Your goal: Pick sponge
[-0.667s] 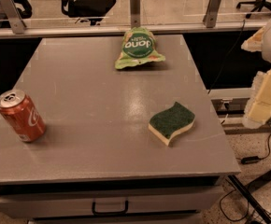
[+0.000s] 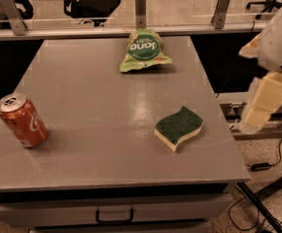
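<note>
The sponge [image 2: 178, 127] lies flat on the grey table [image 2: 97, 106], near its right front part. It has a dark green top, pale yellow foam and wavy edges. My gripper [image 2: 263, 105] hangs from the white arm [image 2: 279, 40] at the right edge of the view. It is off the table's right side, well above the sponge's height and well apart from it, and it holds nothing that I can see.
A red soda can [image 2: 23, 120] stands at the table's left front. A green snack bag [image 2: 144, 49] lies at the far middle. A rail with metal posts [image 2: 140, 8] runs behind the table. A drawer handle [image 2: 114, 215] shows below the front edge. Cables [image 2: 267, 165] lie on the floor at the right.
My gripper has shifted slightly left, toward the table's right edge. The sponge, can and bag have not moved.
</note>
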You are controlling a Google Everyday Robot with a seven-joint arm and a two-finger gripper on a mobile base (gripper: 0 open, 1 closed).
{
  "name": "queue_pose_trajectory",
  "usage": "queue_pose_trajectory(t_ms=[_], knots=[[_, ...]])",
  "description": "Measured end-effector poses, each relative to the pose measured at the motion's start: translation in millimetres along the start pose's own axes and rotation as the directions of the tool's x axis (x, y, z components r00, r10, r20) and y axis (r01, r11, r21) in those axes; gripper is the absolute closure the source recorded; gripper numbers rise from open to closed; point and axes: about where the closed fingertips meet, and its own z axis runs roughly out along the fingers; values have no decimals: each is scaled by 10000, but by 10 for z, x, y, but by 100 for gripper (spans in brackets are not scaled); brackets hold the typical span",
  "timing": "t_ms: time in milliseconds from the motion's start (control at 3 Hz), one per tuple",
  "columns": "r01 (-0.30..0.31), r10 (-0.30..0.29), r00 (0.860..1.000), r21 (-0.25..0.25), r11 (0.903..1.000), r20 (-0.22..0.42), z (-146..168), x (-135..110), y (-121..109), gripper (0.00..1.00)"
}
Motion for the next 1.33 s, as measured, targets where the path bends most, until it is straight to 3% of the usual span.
queue_pose_trajectory(t_ms=[667,1333], knots=[[403,-385,9990,-928,9949,217,595,-204,26,0],[1002,-891,9937,-1795,9787,686,1013,-405,192,0]])
